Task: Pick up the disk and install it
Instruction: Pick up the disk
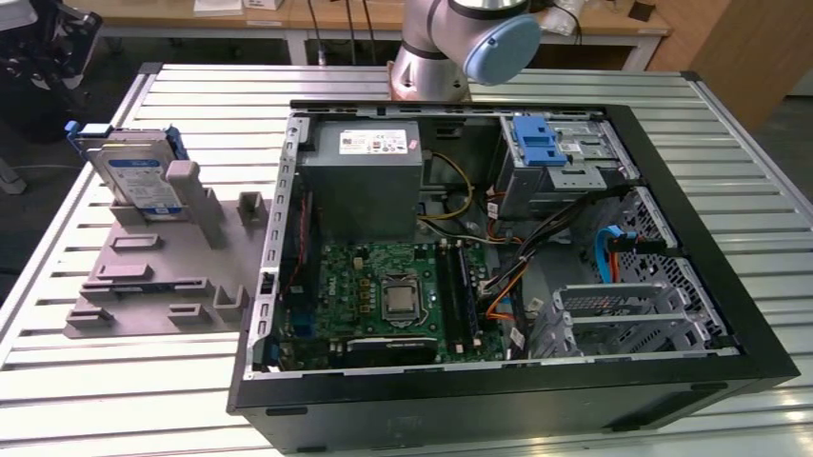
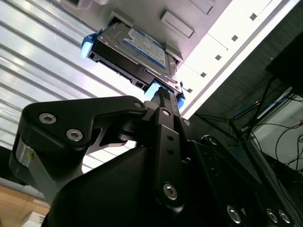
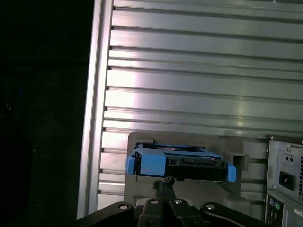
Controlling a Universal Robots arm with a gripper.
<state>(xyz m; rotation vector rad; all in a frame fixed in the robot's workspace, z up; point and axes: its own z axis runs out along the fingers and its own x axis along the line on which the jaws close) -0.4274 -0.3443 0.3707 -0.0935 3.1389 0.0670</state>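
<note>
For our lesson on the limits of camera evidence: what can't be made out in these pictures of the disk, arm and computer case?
The arm: exterior view, cut off by the top edge above its base joints.
The disk: exterior view, lower end hidden in the grey holder.
The drive cage: exterior view, inside hidden by its own metal top.
The disk's label: first wrist view, the disk is seen edge-on.

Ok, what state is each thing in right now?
Disk: standing upright in the grey holder, not gripped.
Pincer: shut, holding nothing.
Computer case: lying flat, side open.
</note>
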